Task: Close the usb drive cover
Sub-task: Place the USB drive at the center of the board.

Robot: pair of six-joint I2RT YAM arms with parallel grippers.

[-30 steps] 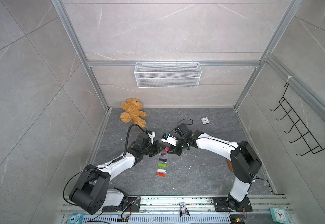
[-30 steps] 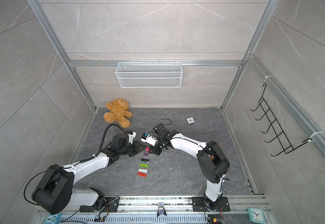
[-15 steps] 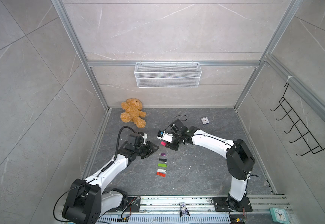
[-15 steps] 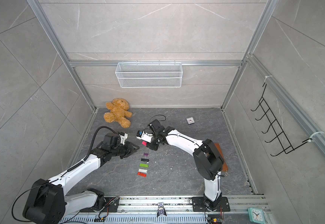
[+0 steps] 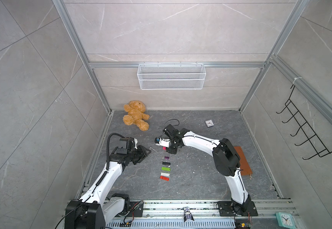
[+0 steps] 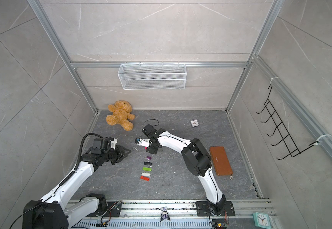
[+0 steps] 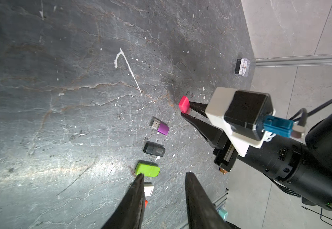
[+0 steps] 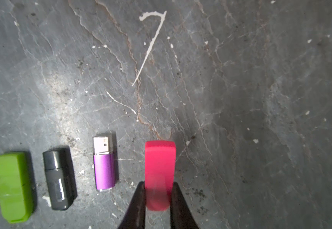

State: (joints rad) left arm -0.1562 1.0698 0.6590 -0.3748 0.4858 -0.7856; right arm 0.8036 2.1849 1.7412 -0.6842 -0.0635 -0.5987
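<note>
The right claw [image 8: 157,185] is pinching the pink USB drive [image 8: 159,164] by one end. Its two black fingers are pressing on the drive's long sides, and the other end is sticking out past the tips. Whether the drive is touching the bench [image 8: 260,79] I cannot tell. It is sitting at the head of a row, just beside a purple USB drive [image 8: 104,168] that is showing its metal plug. A black USB drive [image 8: 58,178], a green USB drive [image 8: 13,186], a white USB drive [image 7: 149,191] and a red USB drive [image 5: 164,178] are lying further along.

The left claw [image 7: 164,174] is hovering spread and empty, apart from the row on the robot's left side.

The bench is showing dark grey stone streaked with white scratches. Pale tiled walls in an aluminium frame are enclosing it. A white wire basket [image 5: 171,76] is hanging on the back wall, a teddy bear [image 5: 135,117] is lying in the far corner, and a brown wallet [image 6: 220,160] is lying beside the right arm.
</note>
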